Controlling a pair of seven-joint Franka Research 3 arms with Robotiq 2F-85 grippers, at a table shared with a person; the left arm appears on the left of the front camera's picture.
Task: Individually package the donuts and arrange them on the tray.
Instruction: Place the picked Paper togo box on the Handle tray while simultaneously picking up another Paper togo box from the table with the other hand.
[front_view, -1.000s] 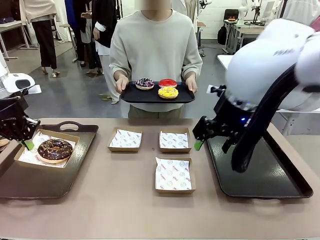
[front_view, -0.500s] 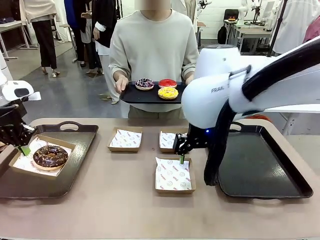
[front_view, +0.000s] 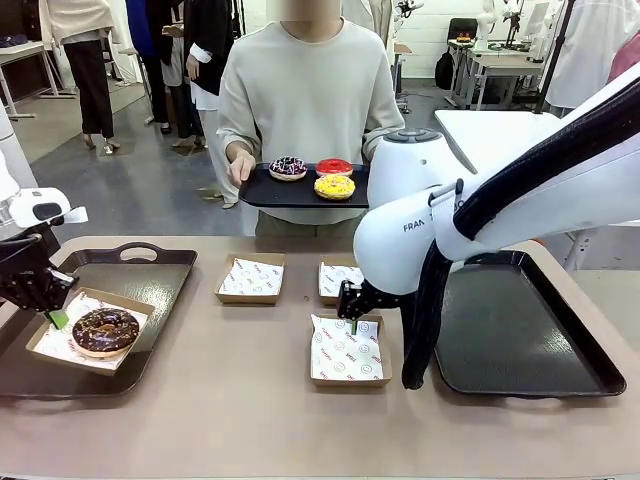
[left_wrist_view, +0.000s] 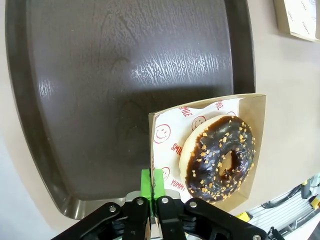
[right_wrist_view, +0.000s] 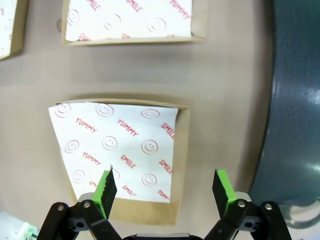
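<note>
A chocolate donut with sprinkles lies in a paper-lined cardboard box above the left dark tray. My left gripper is shut on that box's edge. In the left wrist view the gripper pinches the box beside the donut. My right gripper hangs open over the far edge of the near empty box; in the right wrist view its open fingers straddle that box's right edge. A person holds a small black tray with purple, red and yellow donuts.
Two more empty paper-lined boxes sit at mid-table. A large dark tray lies at the right, partly behind my right arm. The person stands at the far table edge. Other people stand farther back.
My left gripper has lowered the box with the chocolate donut toward the tray. The right arm has swung left from beside the right tray to the near box.
</note>
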